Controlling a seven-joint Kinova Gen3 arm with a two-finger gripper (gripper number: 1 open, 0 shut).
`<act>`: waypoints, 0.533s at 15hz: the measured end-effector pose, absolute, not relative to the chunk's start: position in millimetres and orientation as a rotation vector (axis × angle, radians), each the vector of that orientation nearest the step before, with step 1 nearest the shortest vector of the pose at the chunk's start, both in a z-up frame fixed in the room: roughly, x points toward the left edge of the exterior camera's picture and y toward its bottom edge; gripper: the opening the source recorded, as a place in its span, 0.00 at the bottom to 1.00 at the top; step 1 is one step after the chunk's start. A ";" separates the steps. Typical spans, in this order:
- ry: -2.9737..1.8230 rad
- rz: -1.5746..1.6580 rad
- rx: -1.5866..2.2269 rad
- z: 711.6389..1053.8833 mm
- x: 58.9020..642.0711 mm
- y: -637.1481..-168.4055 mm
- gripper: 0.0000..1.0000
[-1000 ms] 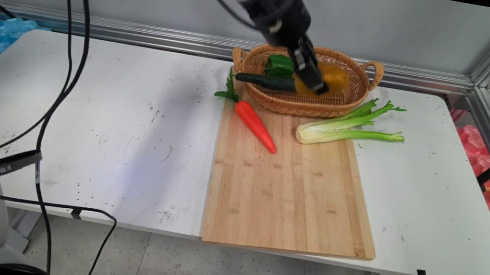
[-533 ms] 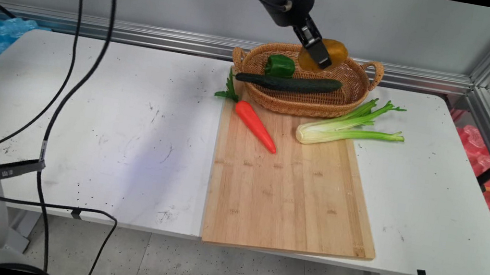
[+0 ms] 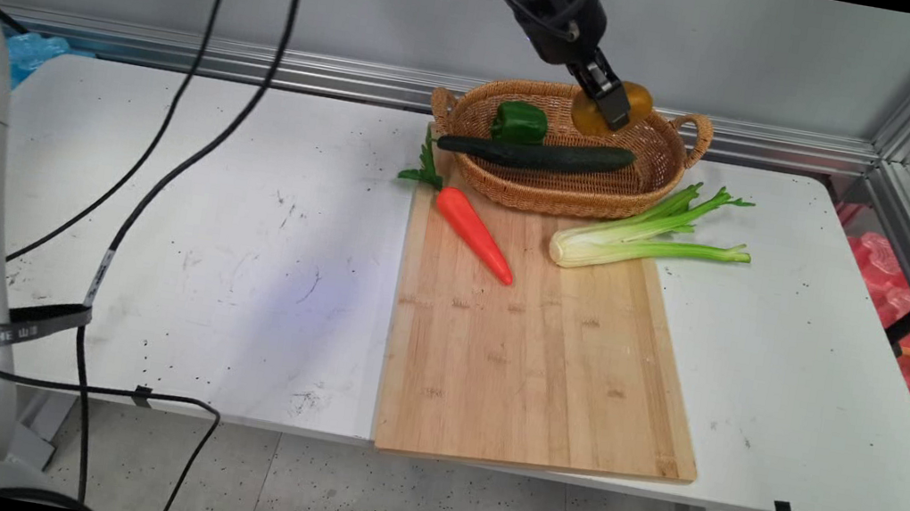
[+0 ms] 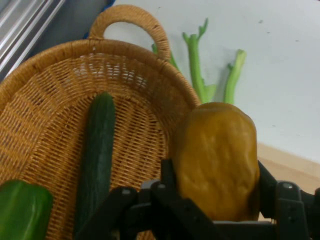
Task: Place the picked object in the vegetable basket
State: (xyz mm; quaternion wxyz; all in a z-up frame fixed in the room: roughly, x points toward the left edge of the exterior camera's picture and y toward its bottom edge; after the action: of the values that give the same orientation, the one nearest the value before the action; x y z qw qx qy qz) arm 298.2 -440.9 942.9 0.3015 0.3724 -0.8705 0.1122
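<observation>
The hand (image 3: 613,105) sits at the top of the frame, right of centre, clamped on a brownish-yellow potato (image 3: 633,102). In the hand view the two fingers (image 4: 169,180) press on either side of the potato (image 4: 216,160), which stands lengthwise between them, gripped low so that most of its bulk sticks out past the fingertips. It hangs clear in the air, touching nothing but the hand.

Directly below and a little left lies the wicker basket (image 3: 645,189), at the far end of the bench (image 3: 156,202). A dark green cucumber (image 3: 538,155) lies lengthwise in the basket, its left end propped on the rim, and a green pepper (image 3: 520,123) sits by its far left wall. The potato hangs above the basket's right half, near the right handle.

In front of the basket, touching or nearly touching its near wall, a wooden cutting board (image 3: 537,367) runs down to the near edge of the bench. A carrot (image 3: 476,233) lies slantwise across the board's upper left corner, its leafy top off the board. A celery bunch (image 3: 647,239) lies across the upper right corner, cut end on the wood and stalks trailing onto the bench at right. The rest of the board is bare.
</observation>
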 end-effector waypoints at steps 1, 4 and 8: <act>-2.309 0.297 1.005 936.0 295.7 -449.1 0.00; -2.311 0.292 1.053 915.9 288.8 -470.3 0.00; -2.319 0.276 1.112 888.7 279.9 -495.0 0.00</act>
State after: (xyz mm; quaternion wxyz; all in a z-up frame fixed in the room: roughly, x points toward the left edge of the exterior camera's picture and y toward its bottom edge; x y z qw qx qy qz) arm 279.9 -495.0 888.7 0.2740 0.4134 -0.8623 0.1027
